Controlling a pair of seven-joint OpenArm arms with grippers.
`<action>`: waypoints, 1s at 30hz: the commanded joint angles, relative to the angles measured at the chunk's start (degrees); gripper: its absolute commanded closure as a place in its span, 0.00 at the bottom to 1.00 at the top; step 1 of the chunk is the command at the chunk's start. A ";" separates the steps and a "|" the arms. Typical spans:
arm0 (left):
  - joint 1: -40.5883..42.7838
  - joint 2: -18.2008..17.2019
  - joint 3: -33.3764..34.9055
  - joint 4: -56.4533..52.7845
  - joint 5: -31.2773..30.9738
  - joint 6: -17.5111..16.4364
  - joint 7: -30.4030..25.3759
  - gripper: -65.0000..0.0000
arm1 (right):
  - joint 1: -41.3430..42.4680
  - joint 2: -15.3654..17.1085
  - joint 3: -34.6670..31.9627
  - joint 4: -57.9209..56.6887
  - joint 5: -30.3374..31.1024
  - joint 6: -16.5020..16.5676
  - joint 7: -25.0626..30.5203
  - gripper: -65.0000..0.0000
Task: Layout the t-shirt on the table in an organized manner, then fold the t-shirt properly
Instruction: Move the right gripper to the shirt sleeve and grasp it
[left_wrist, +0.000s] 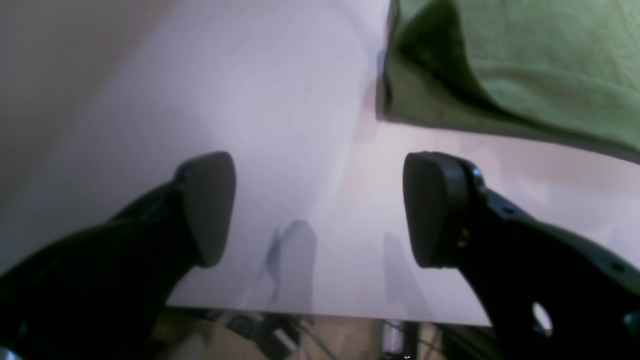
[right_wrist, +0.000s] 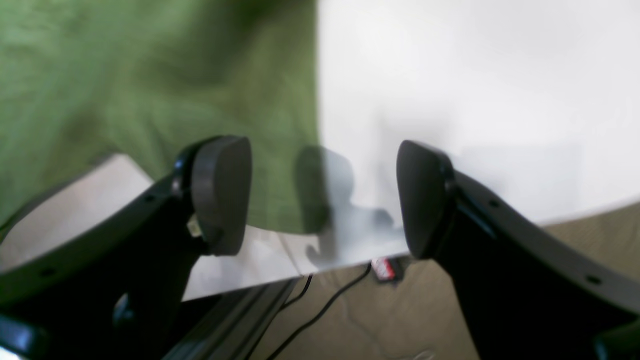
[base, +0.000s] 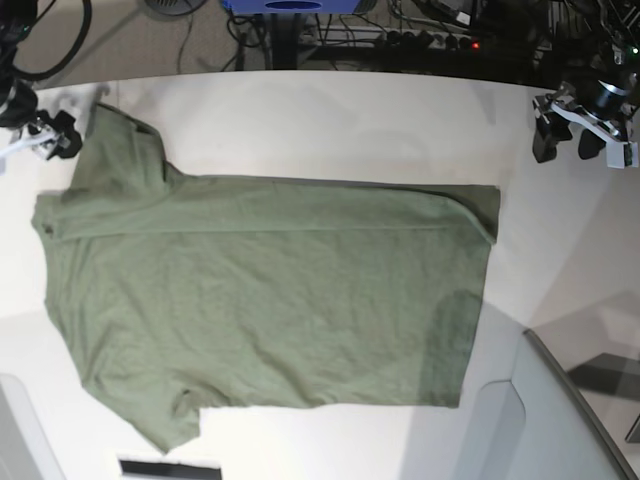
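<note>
The olive-green t-shirt (base: 260, 300) lies spread flat and sideways on the white table (base: 330, 120), with one sleeve at the far left and the other at the near left. Its far long side has a doubled-over strip. My left gripper (base: 567, 140) is open and empty at the far right, apart from the shirt. In the left wrist view the gripper (left_wrist: 320, 210) hovers over bare table (left_wrist: 240, 100), with a shirt corner (left_wrist: 525, 65) ahead to the right. My right gripper (base: 52, 135) is open beside the far-left sleeve. In the right wrist view it (right_wrist: 322, 197) straddles the shirt's edge (right_wrist: 125, 75) near the table edge (right_wrist: 475, 100).
A grey raised panel (base: 560, 420) stands at the near right, and another grey piece (base: 15, 430) at the near left. A dark strip (base: 170, 468) lies at the front edge. Cables and a blue object (base: 290, 5) lie beyond the far edge. A floor cable (right_wrist: 320, 310) shows below.
</note>
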 joint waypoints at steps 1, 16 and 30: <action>0.44 -0.50 -0.14 0.81 -0.90 -0.49 -1.07 0.23 | 0.08 0.92 0.26 -0.67 0.69 0.30 0.37 0.35; 1.06 0.38 0.38 0.73 -0.72 -0.49 -1.07 0.23 | -0.71 -2.95 -5.98 -3.57 0.69 0.56 0.37 0.36; 0.62 0.56 0.38 -1.73 -0.90 -0.49 -1.07 0.23 | 1.32 -2.60 -6.60 -3.04 0.69 0.56 -0.07 0.99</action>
